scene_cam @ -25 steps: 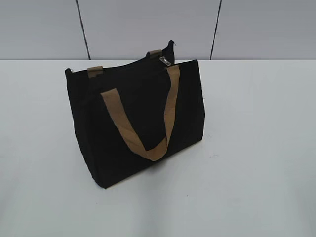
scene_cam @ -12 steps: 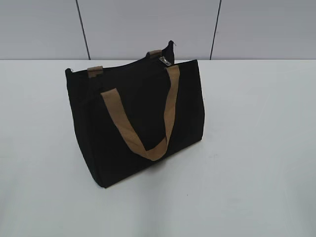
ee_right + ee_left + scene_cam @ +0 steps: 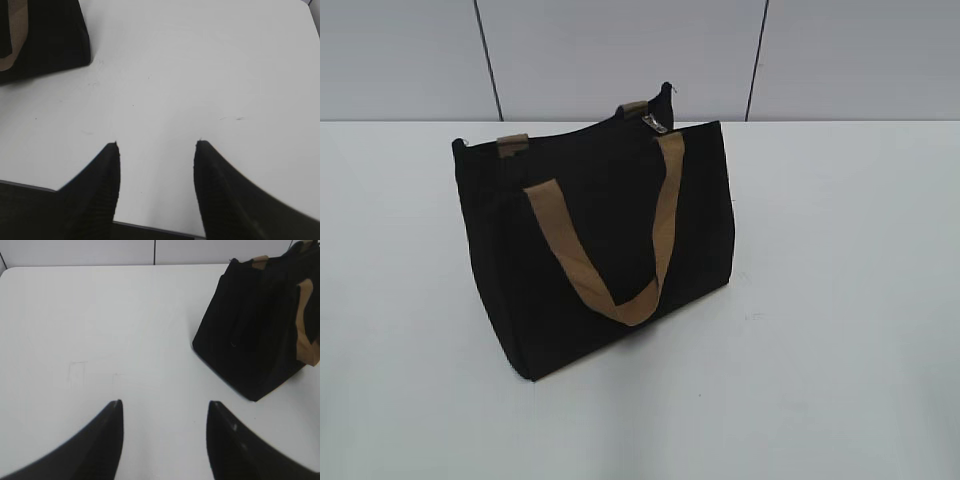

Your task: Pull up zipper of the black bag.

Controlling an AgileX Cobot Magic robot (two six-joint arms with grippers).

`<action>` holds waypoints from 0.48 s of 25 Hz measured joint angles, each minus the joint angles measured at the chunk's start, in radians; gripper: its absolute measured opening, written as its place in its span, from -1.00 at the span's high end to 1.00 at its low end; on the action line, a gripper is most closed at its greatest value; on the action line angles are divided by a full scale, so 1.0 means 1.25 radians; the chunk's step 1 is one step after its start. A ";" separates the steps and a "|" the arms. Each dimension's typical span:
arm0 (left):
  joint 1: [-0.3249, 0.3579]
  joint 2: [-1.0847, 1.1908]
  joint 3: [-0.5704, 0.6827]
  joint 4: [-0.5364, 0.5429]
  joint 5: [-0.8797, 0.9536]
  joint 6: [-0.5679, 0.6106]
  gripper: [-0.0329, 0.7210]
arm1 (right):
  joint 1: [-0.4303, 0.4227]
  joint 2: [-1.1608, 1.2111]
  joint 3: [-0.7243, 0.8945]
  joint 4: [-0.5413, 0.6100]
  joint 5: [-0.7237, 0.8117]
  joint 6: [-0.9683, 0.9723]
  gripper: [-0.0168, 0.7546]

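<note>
The black bag point(image 3: 600, 250) stands upright on the white table, with a tan loop handle point(image 3: 610, 250) hanging down its front. The zipper runs along its top edge, and its small silver pull tab point(image 3: 654, 123) sits near the right end. The bag also shows at the top right of the left wrist view point(image 3: 260, 325) and at the top left of the right wrist view point(image 3: 45, 35). My left gripper point(image 3: 164, 402) is open and empty over bare table, well left of the bag. My right gripper point(image 3: 157, 144) is open and empty near the table's front edge. Neither gripper shows in the exterior view.
The white table point(image 3: 840, 300) spreads around the bag. A grey panelled wall point(image 3: 620, 50) stands behind it. The table's front edge point(image 3: 150, 227) lies just under my right gripper.
</note>
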 joint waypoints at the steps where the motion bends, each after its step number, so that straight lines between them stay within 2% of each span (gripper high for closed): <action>1: 0.000 0.000 0.000 0.000 0.000 0.000 -0.16 | 0.000 0.000 0.000 0.000 0.000 0.000 -0.03; 12: 0.022 0.000 0.000 0.000 0.000 0.000 -0.16 | 0.000 0.000 0.000 0.002 0.000 0.000 -0.03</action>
